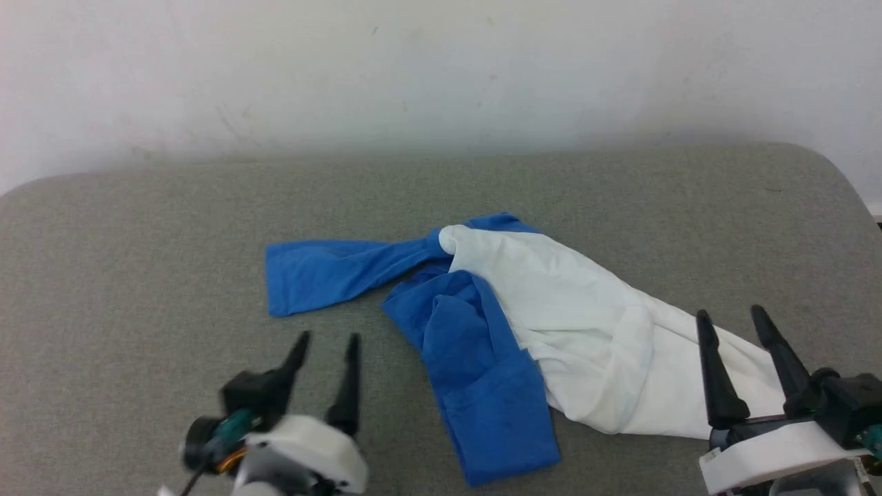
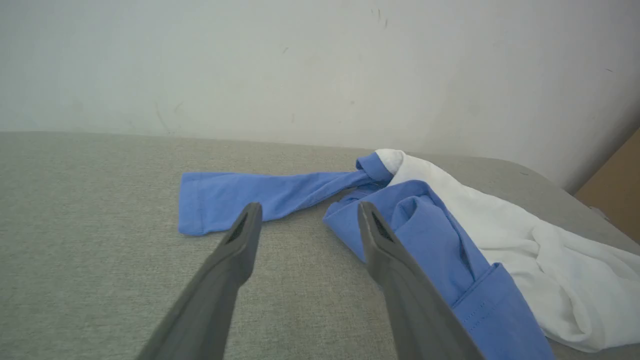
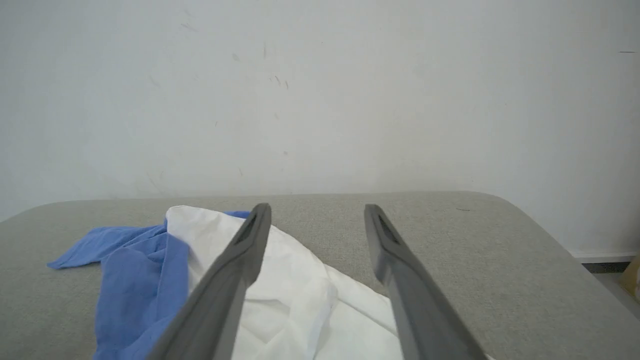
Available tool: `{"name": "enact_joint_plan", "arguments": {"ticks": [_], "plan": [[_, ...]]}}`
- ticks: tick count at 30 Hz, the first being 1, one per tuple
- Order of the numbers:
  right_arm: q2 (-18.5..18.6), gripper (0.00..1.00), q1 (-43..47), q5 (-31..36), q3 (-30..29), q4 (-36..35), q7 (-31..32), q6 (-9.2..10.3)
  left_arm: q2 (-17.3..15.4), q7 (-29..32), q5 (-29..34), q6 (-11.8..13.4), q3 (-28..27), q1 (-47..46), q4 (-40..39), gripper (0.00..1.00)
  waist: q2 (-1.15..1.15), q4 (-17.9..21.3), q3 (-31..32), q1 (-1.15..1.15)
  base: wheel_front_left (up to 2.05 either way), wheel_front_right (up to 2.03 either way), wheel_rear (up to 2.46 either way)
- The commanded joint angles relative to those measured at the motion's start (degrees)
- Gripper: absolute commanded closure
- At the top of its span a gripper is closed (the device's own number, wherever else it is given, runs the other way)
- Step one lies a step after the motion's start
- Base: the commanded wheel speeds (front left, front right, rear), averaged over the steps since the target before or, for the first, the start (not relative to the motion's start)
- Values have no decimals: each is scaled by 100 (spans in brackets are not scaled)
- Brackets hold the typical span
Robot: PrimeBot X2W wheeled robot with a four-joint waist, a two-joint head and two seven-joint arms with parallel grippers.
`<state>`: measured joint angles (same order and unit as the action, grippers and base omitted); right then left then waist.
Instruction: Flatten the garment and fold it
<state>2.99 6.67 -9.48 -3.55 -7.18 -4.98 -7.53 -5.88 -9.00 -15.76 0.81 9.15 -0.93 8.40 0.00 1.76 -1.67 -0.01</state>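
Observation:
The garment point(image 1: 551, 310) lies crumpled on the grey padded table point(image 1: 138, 227), its white body stretching toward the lower right. One blue sleeve point(image 1: 324, 272) reaches out flat to the left, and the other blue part point(image 1: 482, 386) is bunched and folded toward the front. My left gripper point(image 1: 329, 339) is open above bare table, just left of the bunched blue part point(image 2: 435, 250). My right gripper point(image 1: 732, 311) is open over the white hem end point(image 3: 300, 300), holding nothing. Its chest print is hidden.
A pale wall point(image 1: 441, 69) runs behind the table's far edge. The table's rounded right corner point(image 3: 525, 220) drops off to a floor strip. Bare grey surface spreads to the left and behind the shirt.

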Motion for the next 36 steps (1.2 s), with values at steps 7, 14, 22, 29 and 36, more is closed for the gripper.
{"name": "enact_joint_plan", "arguments": {"ticks": [7, 14, 22, 29, 36], "plan": [[-11, 0, -13, 96, 344, -215, 80, 4, 182, 1063, 97, -498, 943, -1286, 824, 0, 0, 159, -246, 1, 0, 0, 0], [-11, 0, -117, -5, 410, -178, 64, 4, 256, 1933, -301, -671, 1221, -2217, 2136, 0, 0, 440, -400, 1, 0, 0, 0], [-11, 0, -94, -153, 284, -23, -63, 4, -8, 1615, -491, -660, 1196, -2210, 1935, 100, 0, 492, -393, 1, 0, 0, 0], [-11, 0, -3, -170, 161, -7, -79, 4, -420, 1713, -950, 101, 446, -535, 461, 100, 0, 368, -342, 1, 0, 0, 0], [-11, 0, -37, -185, 129, -2, -70, 4, -317, 2016, -1480, 501, 97, 711, 63, 47, 0, 264, -375, 1, 0, 0, 0]]}}
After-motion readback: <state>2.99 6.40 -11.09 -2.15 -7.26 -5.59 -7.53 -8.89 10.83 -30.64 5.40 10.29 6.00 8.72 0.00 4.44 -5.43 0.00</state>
